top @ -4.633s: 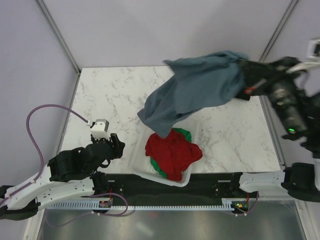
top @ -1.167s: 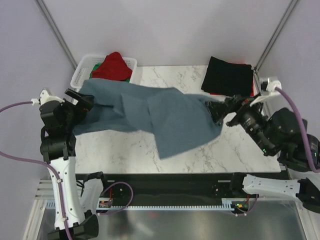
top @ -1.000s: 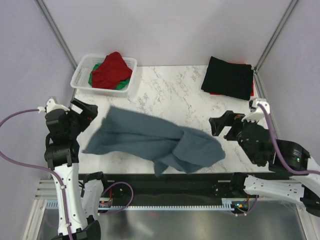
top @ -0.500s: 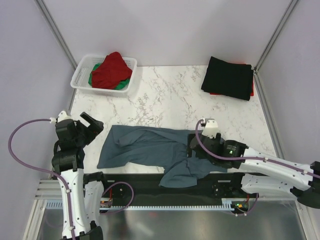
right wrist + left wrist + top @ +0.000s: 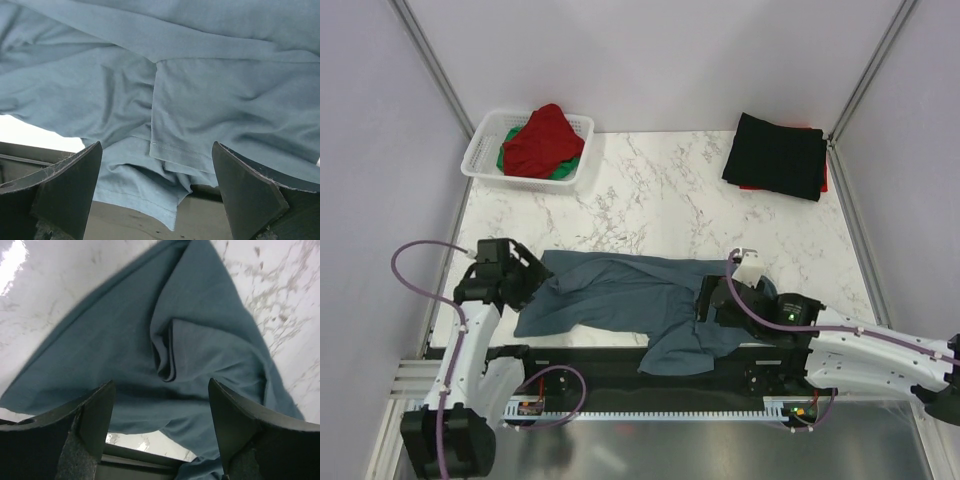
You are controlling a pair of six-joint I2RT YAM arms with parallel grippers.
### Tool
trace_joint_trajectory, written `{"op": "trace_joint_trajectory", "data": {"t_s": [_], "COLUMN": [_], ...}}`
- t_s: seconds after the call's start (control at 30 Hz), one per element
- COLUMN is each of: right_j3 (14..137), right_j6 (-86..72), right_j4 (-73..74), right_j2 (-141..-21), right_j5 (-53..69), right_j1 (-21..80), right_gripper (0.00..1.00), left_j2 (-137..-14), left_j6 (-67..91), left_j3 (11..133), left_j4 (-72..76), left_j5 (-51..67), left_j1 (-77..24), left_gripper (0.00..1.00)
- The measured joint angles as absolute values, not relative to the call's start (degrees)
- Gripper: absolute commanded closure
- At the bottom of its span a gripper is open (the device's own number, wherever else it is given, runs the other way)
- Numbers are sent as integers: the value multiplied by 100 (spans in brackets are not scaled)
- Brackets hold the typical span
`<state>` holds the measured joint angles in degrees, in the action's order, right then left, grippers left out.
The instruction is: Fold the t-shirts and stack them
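Observation:
A slate blue-grey t-shirt (image 5: 620, 290) lies crumpled along the table's near edge, and one part (image 5: 678, 352) hangs over that edge. My left gripper (image 5: 528, 282) stands open at the shirt's left end. In the left wrist view the left gripper (image 5: 160, 384) has only creased cloth (image 5: 170, 350) below its jaws. My right gripper (image 5: 711, 300) stands open over the shirt's right part. In the right wrist view the right gripper (image 5: 156, 146) is above a hemmed sleeve (image 5: 180, 150). A folded black t-shirt (image 5: 778, 155) lies at the back right on a red one (image 5: 824, 178).
A white lattice basket (image 5: 486, 142) at the back left holds a red shirt (image 5: 542, 138) and a green one (image 5: 558, 170). Bare marble table (image 5: 660, 200) lies between the basket, the black stack and the blue-grey shirt. The black front rail (image 5: 600, 362) runs under the overhanging cloth.
The blue-grey shirt has dropped from the air onto the table's near edge. The left gripper has come down and right to the shirt's left end. The right gripper hardly moved in the last half second.

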<state>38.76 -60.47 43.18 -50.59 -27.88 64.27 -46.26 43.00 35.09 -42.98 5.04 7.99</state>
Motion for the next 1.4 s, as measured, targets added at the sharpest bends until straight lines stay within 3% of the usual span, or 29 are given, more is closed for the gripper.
{"op": "trace_joint_trajectory", "data": {"t_s": [0.2,0.37,0.87,1.2,1.4], "right_j3": [3697,3693,3535,3516,3516], "right_j6": [-6420,-6737,-6914,-6860,-6831], "right_j4": [4550,5046,5485,5360,5317], "right_j2": [-4270,-3905,-3588,-3903,-3911], "right_j5": [-2954,-3275,-3518,-3544,-3544], "right_j1": [6401,6383,6379,6379,6379], "right_gripper": [2,2,2,2,2], "left_j2": [-5227,-5795,-6678,-7078,-6949], "left_j6": [4722,4853,4268,4106,4106], "left_j3": [3433,3428,3970,3605,3319], "left_j4": [-4038,-3699,-2777,-2344,-2359], "left_j5": [32,-217,-794,-753,-794], "left_j1": [-622,-849,-1039,-1439,-1459], "left_gripper": [16,19,42,44,36]}}
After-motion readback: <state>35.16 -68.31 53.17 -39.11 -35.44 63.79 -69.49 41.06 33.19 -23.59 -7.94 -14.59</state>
